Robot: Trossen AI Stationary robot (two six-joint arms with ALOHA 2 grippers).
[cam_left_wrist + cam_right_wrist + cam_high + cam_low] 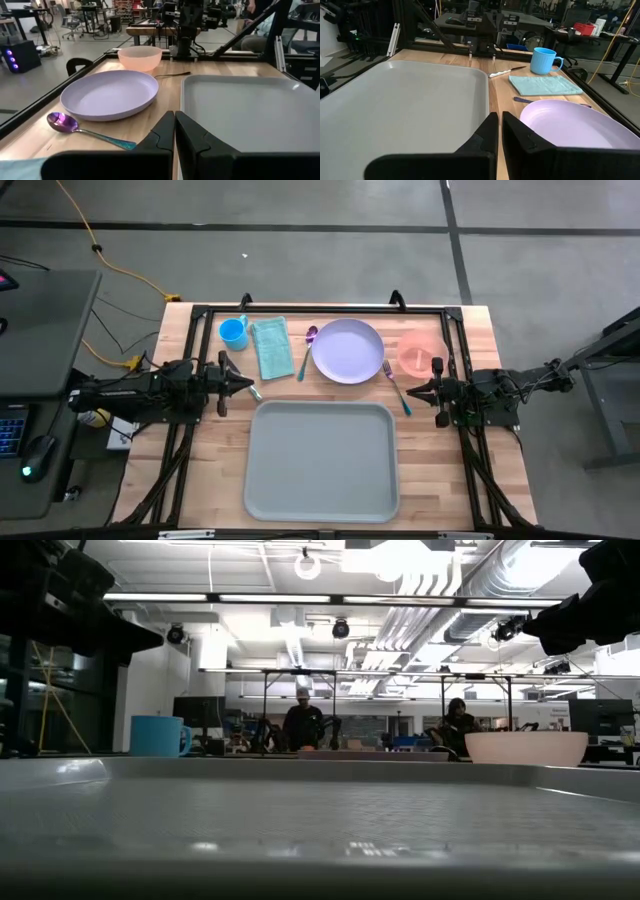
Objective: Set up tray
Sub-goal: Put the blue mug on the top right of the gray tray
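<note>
The large pale grey-green tray [320, 460] lies flat on the near middle of the table and holds nothing; it also fills the lower part of the low view [320, 810]. Beyond its far rim stand a blue mug [233, 332], a folded teal napkin [271, 347], an iridescent spoon [306, 352], a round lavender plate [347, 350], a fork [396, 385] and a pink bowl [421, 352]. My left gripper [250, 384] hovers shut at the tray's far left corner, pointing right. My right gripper [410, 392] hovers shut at the far right corner, pointing left.
A small knife [505, 73] lies on the wood just off the tray's far left corner, close to my left gripper's tip. A black frame rail [320, 308] runs round the table's edges. People sit at desks in the room beyond.
</note>
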